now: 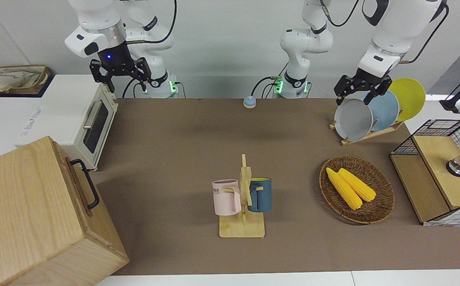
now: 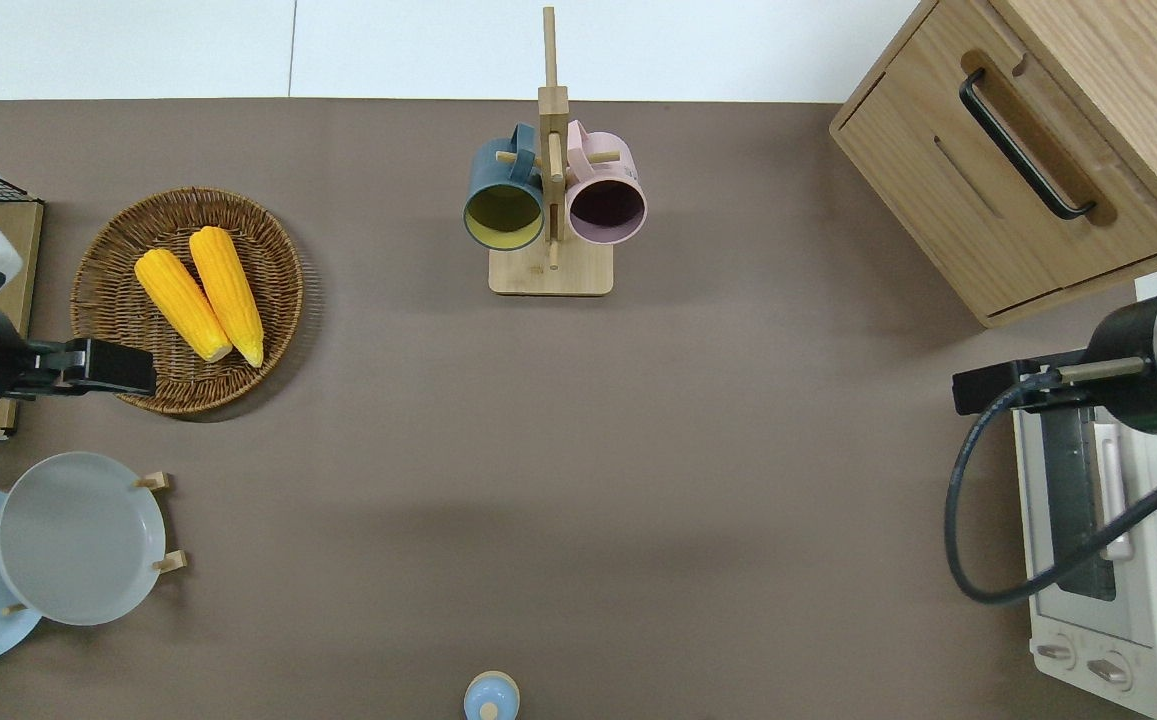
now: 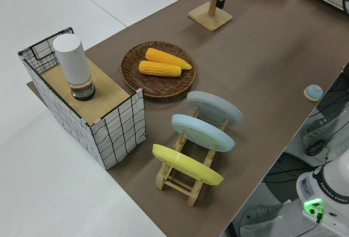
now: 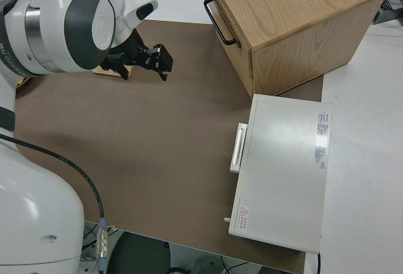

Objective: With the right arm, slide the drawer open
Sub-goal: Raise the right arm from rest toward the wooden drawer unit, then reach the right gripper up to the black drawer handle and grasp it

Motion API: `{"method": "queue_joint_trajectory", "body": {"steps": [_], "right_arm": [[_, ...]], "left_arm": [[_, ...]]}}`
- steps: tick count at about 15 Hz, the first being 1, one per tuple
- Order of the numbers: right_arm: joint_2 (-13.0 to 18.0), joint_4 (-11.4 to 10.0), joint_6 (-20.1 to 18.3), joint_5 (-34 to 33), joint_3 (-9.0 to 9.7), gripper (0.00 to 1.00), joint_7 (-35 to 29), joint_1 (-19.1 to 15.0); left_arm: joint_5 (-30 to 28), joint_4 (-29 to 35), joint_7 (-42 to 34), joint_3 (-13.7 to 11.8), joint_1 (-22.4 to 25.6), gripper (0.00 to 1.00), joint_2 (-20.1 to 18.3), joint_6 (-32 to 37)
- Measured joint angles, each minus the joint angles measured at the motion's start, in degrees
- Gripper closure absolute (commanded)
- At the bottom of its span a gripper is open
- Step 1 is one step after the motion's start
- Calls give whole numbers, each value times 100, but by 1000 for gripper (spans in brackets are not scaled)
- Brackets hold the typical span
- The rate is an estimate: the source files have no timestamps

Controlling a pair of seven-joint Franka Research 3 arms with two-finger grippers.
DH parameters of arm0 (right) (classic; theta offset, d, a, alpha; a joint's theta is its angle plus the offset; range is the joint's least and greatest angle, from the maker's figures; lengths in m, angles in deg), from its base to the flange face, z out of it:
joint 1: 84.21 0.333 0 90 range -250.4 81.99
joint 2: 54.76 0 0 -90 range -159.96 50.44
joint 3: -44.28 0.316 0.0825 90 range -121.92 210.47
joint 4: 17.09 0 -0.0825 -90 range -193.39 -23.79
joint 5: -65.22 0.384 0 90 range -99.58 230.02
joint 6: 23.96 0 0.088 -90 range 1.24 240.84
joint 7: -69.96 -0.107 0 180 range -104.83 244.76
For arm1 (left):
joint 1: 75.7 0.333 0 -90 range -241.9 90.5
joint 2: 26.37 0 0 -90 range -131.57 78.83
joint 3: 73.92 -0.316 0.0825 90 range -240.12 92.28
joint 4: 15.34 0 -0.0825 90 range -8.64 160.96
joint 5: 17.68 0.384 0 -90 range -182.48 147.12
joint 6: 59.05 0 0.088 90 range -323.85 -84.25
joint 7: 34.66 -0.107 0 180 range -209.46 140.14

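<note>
The drawer sits shut in the pale wooden box at the right arm's end of the tabletop, farther from the robots than the toaster oven. The right gripper hangs with its jaws spread and empty, high over the open tabletop in front of the oven and well apart from the drawer's handle. The left arm is parked; its gripper also shows parted jaws holding nothing.

Judging from here, the main risk is the approach: the box stands turned at an angle to the tabletop edge, so jaws not lined up with the slanted bar could close on only 1 end or slip off. A pull not in line with the drawer's travel might drag the whole box instead of sliding the drawer, since nothing visibly anchors it. The oven lies beside the box, so a low path could clip it.

The handle is a thin black metal bar with rounded corners, standing off a recessed slot in the smooth, light-grained wood front. The tabletop cover is matte brown and looks slightly textured.
</note>
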Motion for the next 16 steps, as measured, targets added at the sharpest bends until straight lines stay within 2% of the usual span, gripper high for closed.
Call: {"method": "queue_joint_trajectory", "body": {"steps": [1, 4, 6, 8, 13, 16], "right_arm": [[0, 0, 0, -131, 94, 11, -103, 3], [-21, -4, 0, -626, 557, 11, -780, 23], [-42, -29, 0, -978, 741, 11, -1008, 89], [-90, -110, 3, -1631, 948, 11, -1121, 170], [-382, -361, 20, -3093, 1658, 11, -1953, 255], [-640, -461, 26, -3936, 1819, 11, -2212, 382]], "left_arm": [[0, 0, 0, 0, 0, 2, 0, 0], [0, 0, 0, 0, 0, 2, 0, 0], [0, 0, 0, 0, 0, 2, 0, 0], [0, 0, 0, 0, 0, 5, 0, 0], [0, 0, 0, 0, 0, 2, 0, 0], [0, 0, 0, 0, 0, 2, 0, 0]]}}
